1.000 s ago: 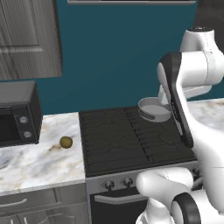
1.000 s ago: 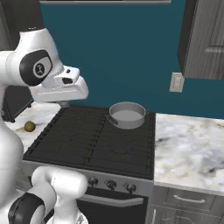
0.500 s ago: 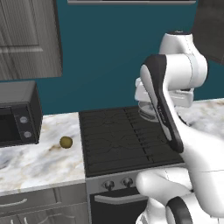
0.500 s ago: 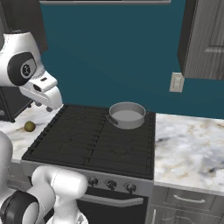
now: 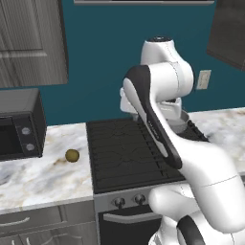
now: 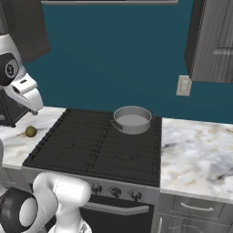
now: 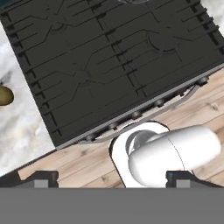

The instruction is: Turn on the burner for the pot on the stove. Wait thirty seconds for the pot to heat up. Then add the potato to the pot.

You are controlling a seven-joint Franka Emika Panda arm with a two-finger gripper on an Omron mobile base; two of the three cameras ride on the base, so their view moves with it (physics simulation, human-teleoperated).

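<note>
At the far left a dark microwave (image 5: 19, 124) stood on the marble tabletop (image 5: 38, 179), and the potato (image 5: 72, 155) lay on that tabletop just beside the left edge of the stove (image 5: 129, 153), apart from everything else. Further right, the pot (image 6: 132, 119) sat on the stove's back right burner, its pale inside bare, well apart from the potato. The row of knobs (image 6: 114, 192) ran along the stove's front panel above the oven-door handle.

The main risk, as I judge it, lay in the knobs: they were small and close together, and the pot's burner was at the back right, so the wrong knob could easily be turned and another burner lit. The potato, being round, could also roll away on the smooth tabletop if nudged on approach.

The pincer (image 7: 112, 178) hung high above the stove's front edge, looking down on the grates. Its two dark tips stood wide apart at the bottom of the hand view, released, with nothing between them and touching nothing.
</note>
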